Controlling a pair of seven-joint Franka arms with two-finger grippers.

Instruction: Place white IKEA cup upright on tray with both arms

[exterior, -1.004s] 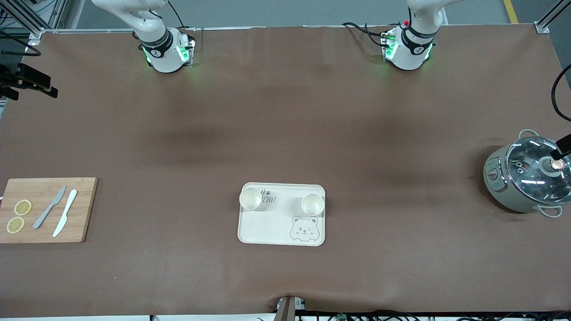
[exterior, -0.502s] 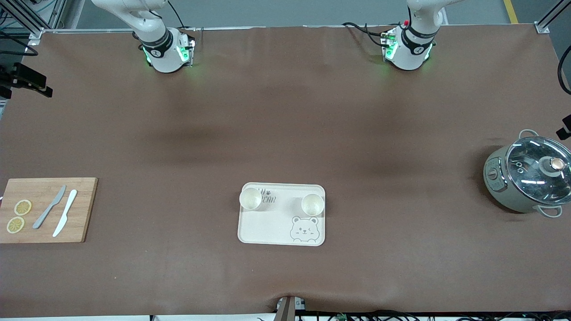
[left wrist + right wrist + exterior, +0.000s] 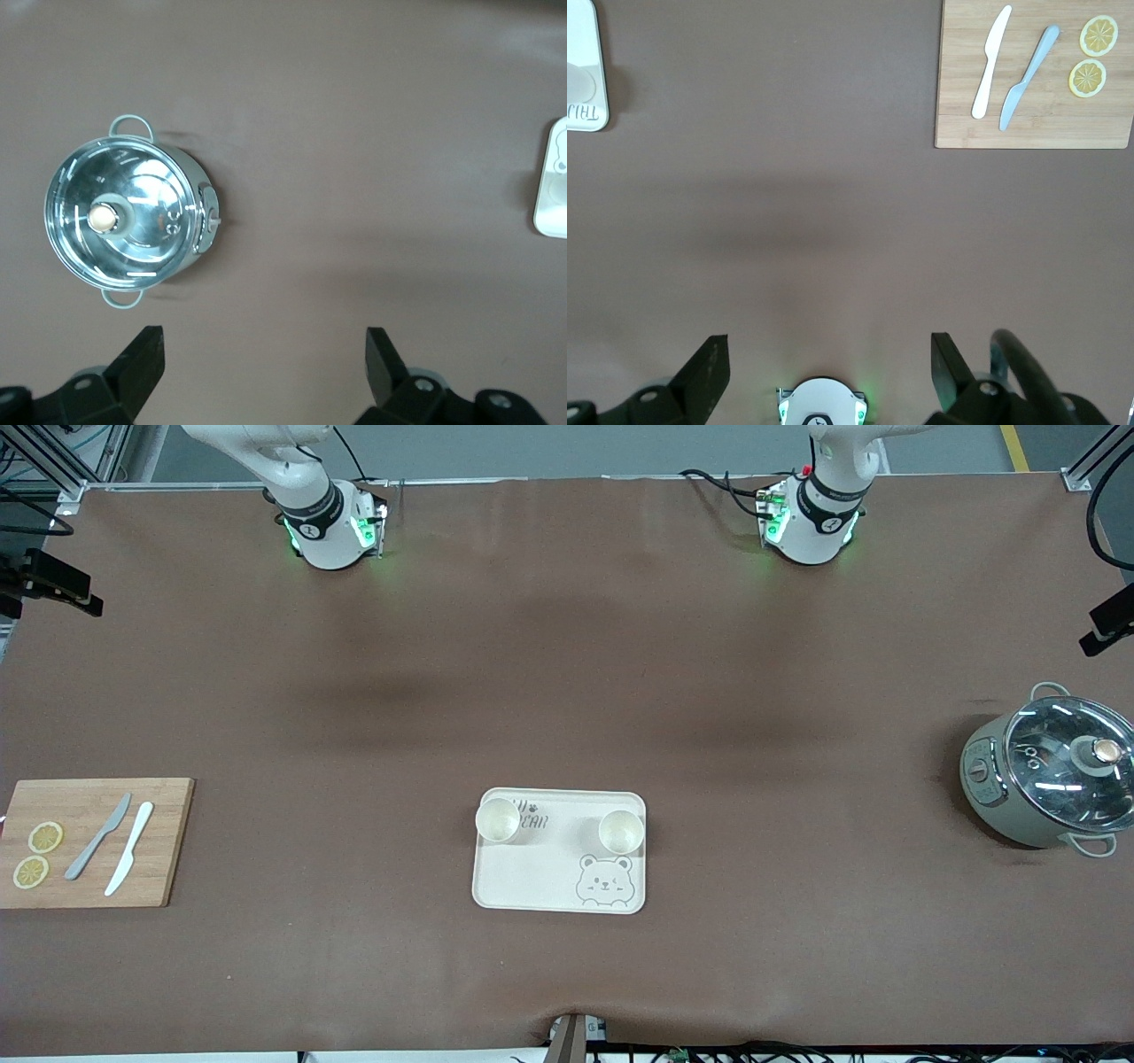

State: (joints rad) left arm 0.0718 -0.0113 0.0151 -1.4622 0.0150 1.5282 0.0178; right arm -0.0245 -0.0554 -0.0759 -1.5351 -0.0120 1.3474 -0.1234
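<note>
The tray is looking like matt cream plastic. The cutting board is showing wood grain. The pot lid is gleaming like clear glass on the matt brown table cover.

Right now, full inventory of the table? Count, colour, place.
tray: 1, cream-white, mid-table, near the front camera
cups: 2, white, upright on the tray, second
cutting board: 1, bamboo, right arm's end
knives: 2, grey and white, on the board
lemon slices: 2, yellow, on the board
pot: 1, grey-green, glass lid, left arm's end
left gripper: black, open, up over the left arm's end of the table
right gripper: black, open, up over the right arm's end of the table
</note>
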